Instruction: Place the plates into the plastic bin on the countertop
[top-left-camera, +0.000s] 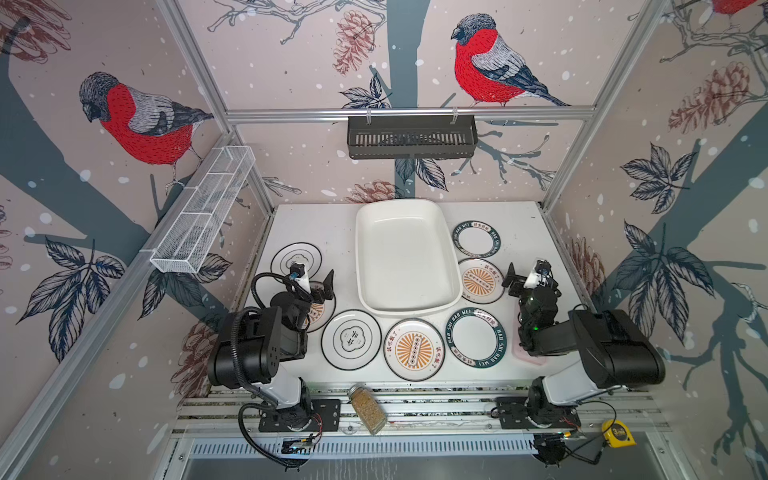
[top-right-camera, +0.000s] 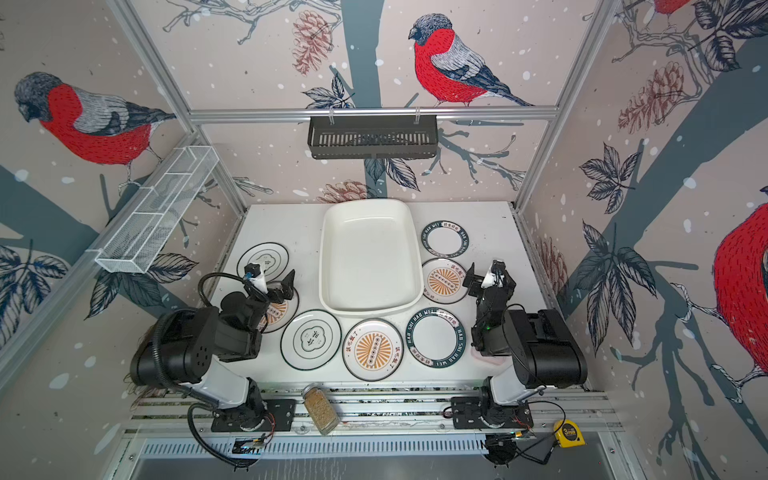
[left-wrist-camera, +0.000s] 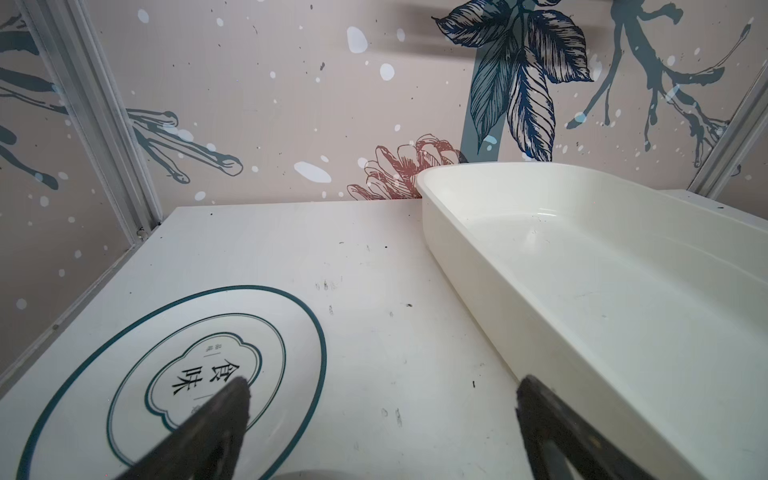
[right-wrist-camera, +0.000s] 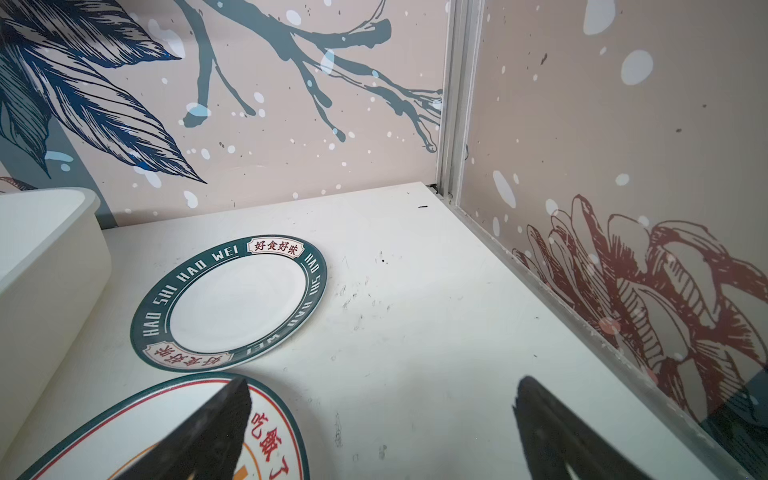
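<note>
Plastic bin (top-left-camera: 409, 257): mouth up on the countertop (top-left-camera: 324, 224), long axis running front to back in both top views. Plates (top-left-camera: 351, 340): seven, flat and face up, ringing the bin's left, near and right sides. Left gripper (left-wrist-camera: 384, 386) and right gripper (right-wrist-camera: 382, 384): jaws spread wide, one either side of the bin.

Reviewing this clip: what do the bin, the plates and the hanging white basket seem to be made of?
Bin: probably moulded plastic, glossy cream-white; soft highlights, rounded rolled rim. Plates: glossy, printed patterns; melamine or glazed ceramic, cannot tell which. Basket: white-coated wire mesh; open see-through grid.
</note>
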